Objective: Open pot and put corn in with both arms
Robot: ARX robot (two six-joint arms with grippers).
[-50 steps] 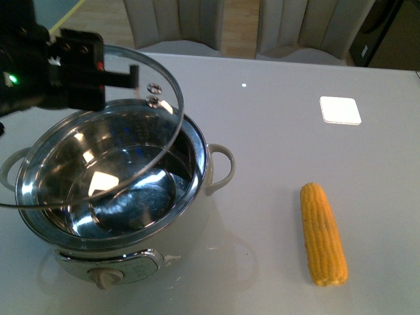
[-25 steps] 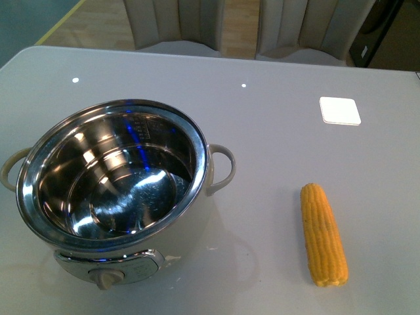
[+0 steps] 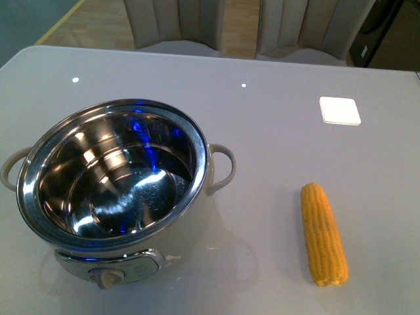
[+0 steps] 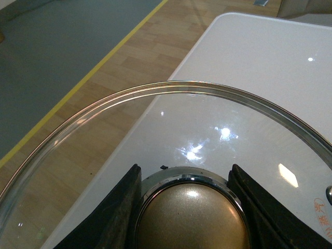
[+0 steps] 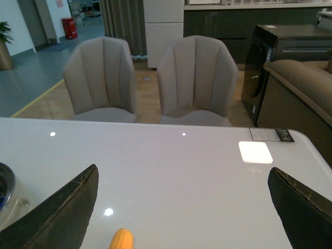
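The steel pot [image 3: 111,177] stands uncovered at the table's front left, its cream dial facing me and its bowl holding nothing. The yellow corn [image 3: 323,233] lies on the table to the pot's right, lengthwise toward me. Neither arm shows in the front view. In the left wrist view my left gripper [image 4: 189,207] is shut on the gold knob [image 4: 192,218] of the glass lid [image 4: 207,135], held above the table's left edge. My right gripper [image 5: 181,202] is open above the table, with the corn's tip [image 5: 121,239] between its fingers and below them; a sliver of the pot [image 5: 6,192] shows at the edge.
A white square pad [image 3: 340,109] lies at the back right of the table. Two grey chairs [image 5: 150,78] stand behind the far edge. Wooden floor [image 4: 62,140] lies past the table's left side.
Two seconds ago my left gripper held the lid tilted over the pot in the front view. It has since carried the lid out of that view to the left.
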